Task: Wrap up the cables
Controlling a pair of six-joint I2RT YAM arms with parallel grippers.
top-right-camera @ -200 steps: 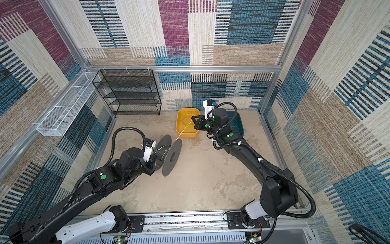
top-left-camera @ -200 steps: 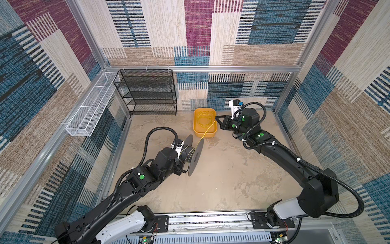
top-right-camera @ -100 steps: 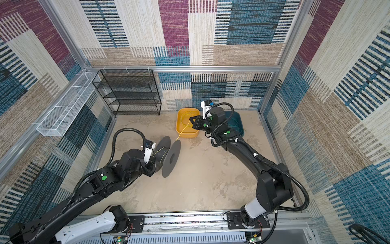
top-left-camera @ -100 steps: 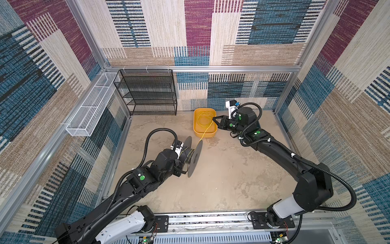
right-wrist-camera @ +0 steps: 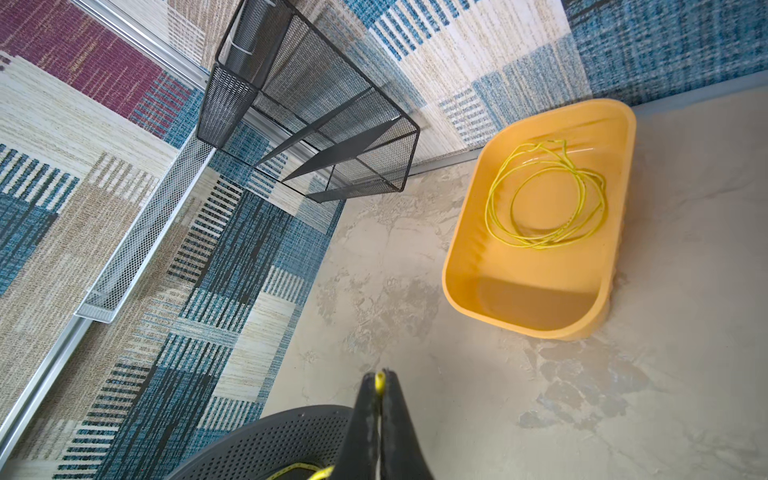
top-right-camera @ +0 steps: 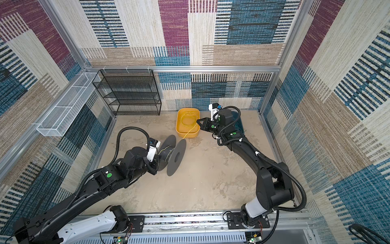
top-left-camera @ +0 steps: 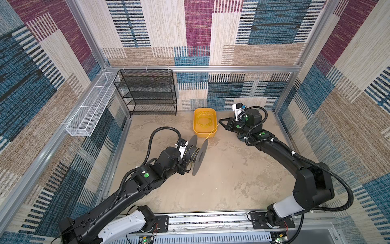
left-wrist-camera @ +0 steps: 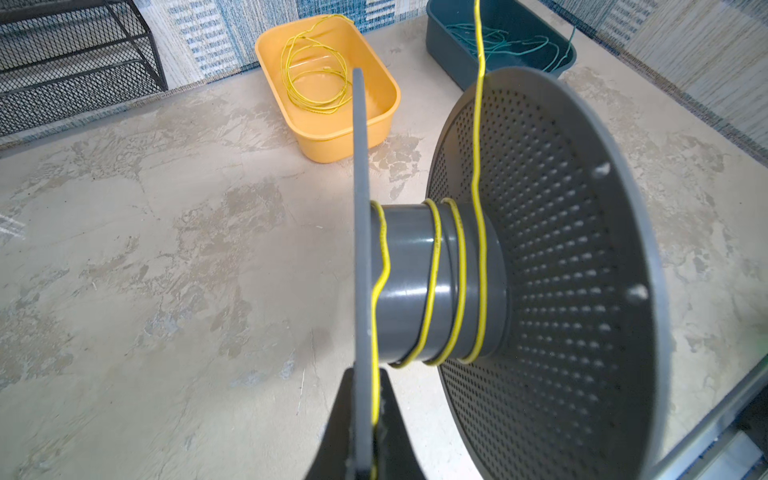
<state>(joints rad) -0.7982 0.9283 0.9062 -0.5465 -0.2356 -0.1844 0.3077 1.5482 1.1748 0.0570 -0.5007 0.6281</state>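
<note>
Two hands are closed. The left hand (left-wrist-camera: 365, 374) clamps the thin flange of the grey spool (left-wrist-camera: 415, 282) and pins one end of the yellow cable (left-wrist-camera: 434, 282) against that flange. Several spaced turns of the cable lie around the spool core. From the core one strand (top-left-camera: 212, 132) runs toward 1 o'clock to the right hand (top-left-camera: 220, 120), whose fingertips (right-wrist-camera: 368, 382) pinch it.

In both top views the spool sits near the middle of the tabletop (top-left-camera: 232, 179), axis roughly level. The yellow bin (top-left-camera: 195, 124) stands at 12 o'clock from the spool, just beside the right hand, which is at the bin's 3 o'clock. A loose coil (right-wrist-camera: 544, 199) of yellow cable rests inside the bin. Whether that coil joins the held strand cannot be told.

A teal bin (left-wrist-camera: 449, 62) holding green cord stands at 3 o'clock of the yellow bin. A black mesh rack (top-left-camera: 147, 93) occupies the 11 o'clock corner.
</note>
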